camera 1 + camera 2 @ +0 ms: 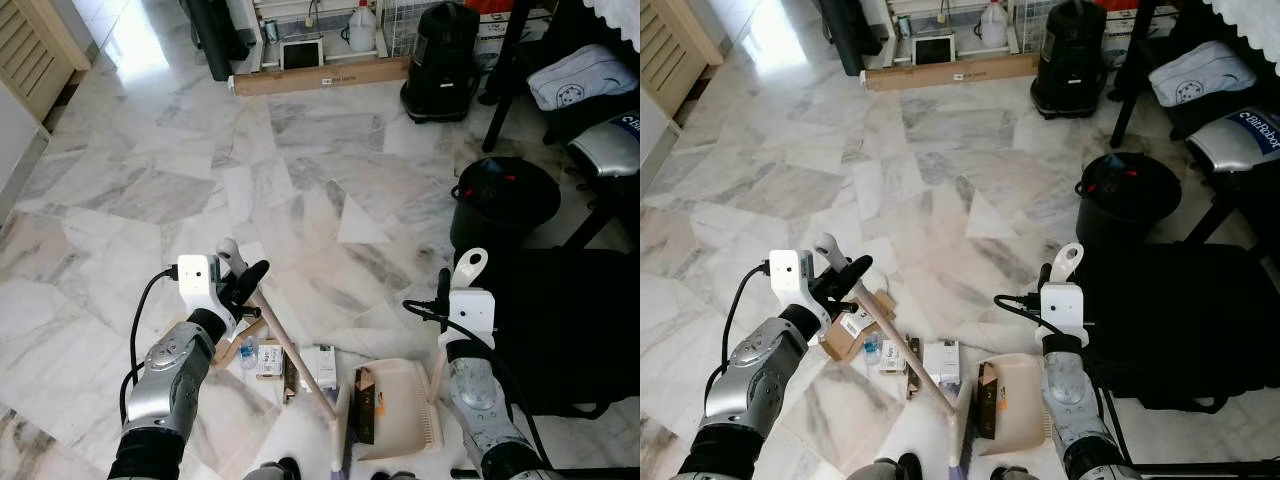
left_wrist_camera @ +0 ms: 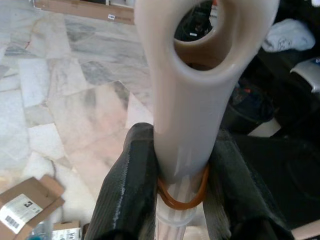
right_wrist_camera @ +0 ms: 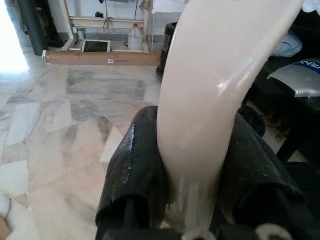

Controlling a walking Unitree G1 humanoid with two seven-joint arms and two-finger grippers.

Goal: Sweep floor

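My left gripper (image 2: 182, 200) is clamped on the cream top of one broom handle (image 1: 290, 352), which slants down to the marble floor (image 1: 330, 170) toward the dustpan (image 1: 400, 408). My right gripper (image 3: 195, 200) is clenched around the dustpan's own upright cream handle (image 1: 468, 270). One dustpan, cream, lies on the floor with one dark piece (image 1: 366, 405) inside it. Beside the dustpan, toward my left arm, I count about four scraps: one brown cardboard box (image 1: 845, 333), two small white packets (image 1: 322, 365) and a bluish bit I can't identify. The broom head is cut off by the frame edge. One black bin (image 1: 502, 200) stands beyond the dustpan.
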